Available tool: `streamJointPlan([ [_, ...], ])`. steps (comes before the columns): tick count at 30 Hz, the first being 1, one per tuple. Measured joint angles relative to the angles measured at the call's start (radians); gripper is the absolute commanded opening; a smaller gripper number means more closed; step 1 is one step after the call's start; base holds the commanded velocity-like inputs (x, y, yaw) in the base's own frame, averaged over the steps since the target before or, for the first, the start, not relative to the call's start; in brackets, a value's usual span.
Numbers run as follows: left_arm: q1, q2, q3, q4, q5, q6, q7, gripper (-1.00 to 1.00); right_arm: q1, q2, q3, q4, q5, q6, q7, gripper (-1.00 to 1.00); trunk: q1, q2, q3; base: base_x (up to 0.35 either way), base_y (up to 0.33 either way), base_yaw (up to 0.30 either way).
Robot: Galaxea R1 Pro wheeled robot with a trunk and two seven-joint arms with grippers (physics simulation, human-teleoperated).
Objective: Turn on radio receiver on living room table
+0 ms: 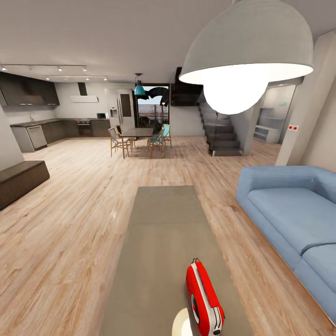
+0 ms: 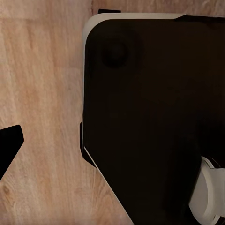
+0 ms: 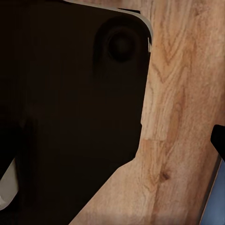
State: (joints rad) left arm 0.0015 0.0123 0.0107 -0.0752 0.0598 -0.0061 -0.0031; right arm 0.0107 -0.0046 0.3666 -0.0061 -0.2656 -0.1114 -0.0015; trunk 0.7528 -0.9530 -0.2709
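The red radio receiver (image 1: 204, 298) with white edges stands upright on the near end of the long grey-taupe table (image 1: 163, 219), low in the head view. Its thin wire handle sticks up at its far end, and its red face with the round dial turns left. Both wrist views look down at the robot's dark base (image 2: 150, 108) over plank floor. A black fingertip (image 2: 9, 145) of the left gripper shows at one edge, with nothing between the fingers. A black fingertip (image 3: 219, 139) of the right gripper shows at another edge, also with nothing held.
A large blue sofa (image 1: 294, 210) runs along the table's right. A big white dome lamp (image 1: 247, 51) hangs above. A dark low bench (image 1: 21, 179) is at the left. Dining table with chairs (image 1: 140, 137), kitchen and stairs lie far behind. A pale rounded shape (image 1: 181, 325) touches the bottom edge.
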Motion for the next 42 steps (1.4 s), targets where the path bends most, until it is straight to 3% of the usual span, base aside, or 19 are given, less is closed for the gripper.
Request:
streamJointPlan([
  [23,0.000,0.000,0.000,0.000,0.000,0.000,0.000,1.00,0.000,-0.001,-0.002,0.000,-0.001,0.001,0.000,1.00,0.000,0.000,0.000,0.000,0.000,-0.190],
  [42,0.000,0.000,0.000,0.000,0.000,0.000,0.000,1.00,0.000,-0.003,0.001,0.000,-0.001,0.001,0.000,1.00,0.000,0.000,-0.013,0.000,0.000,-0.012],
])
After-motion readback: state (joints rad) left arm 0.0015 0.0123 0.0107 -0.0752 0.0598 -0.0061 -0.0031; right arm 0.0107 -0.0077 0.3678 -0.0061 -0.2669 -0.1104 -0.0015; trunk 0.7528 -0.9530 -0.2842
